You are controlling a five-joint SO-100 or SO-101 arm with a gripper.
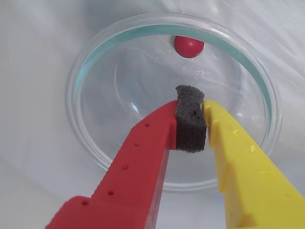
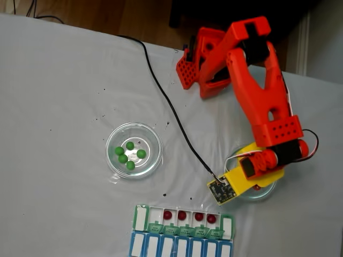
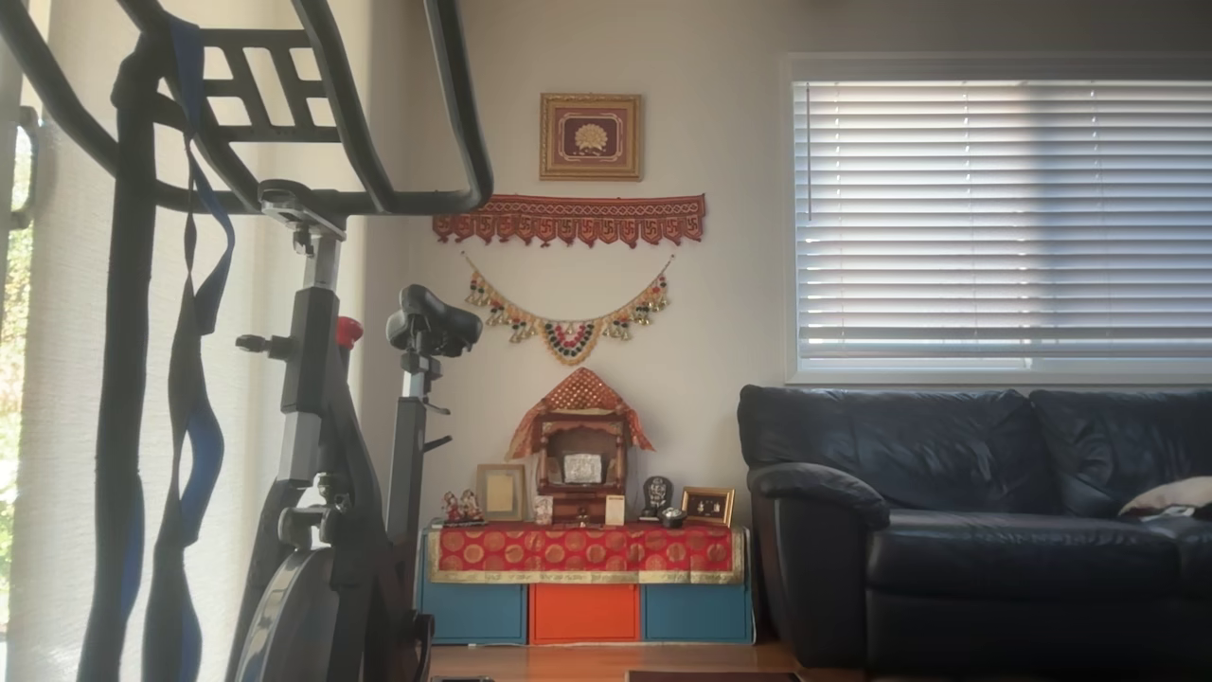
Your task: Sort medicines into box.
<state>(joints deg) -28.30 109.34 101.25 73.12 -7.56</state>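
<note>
In the wrist view a single dark red pill lies at the far rim of a clear glass dish. My gripper hangs over the dish's middle, its red and yellow fingers shut against a dark foam pad, with no pill between them. In the fixed view the arm reaches down over this right dish. The box lies at the bottom edge, with several red pills in its white compartments. Several green pills sit in the left dish.
A black cable runs across the grey table cloth from the top to the wrist camera board. The box's blue row touches the picture's bottom edge. The other view shows a room with an exercise bike and a sofa.
</note>
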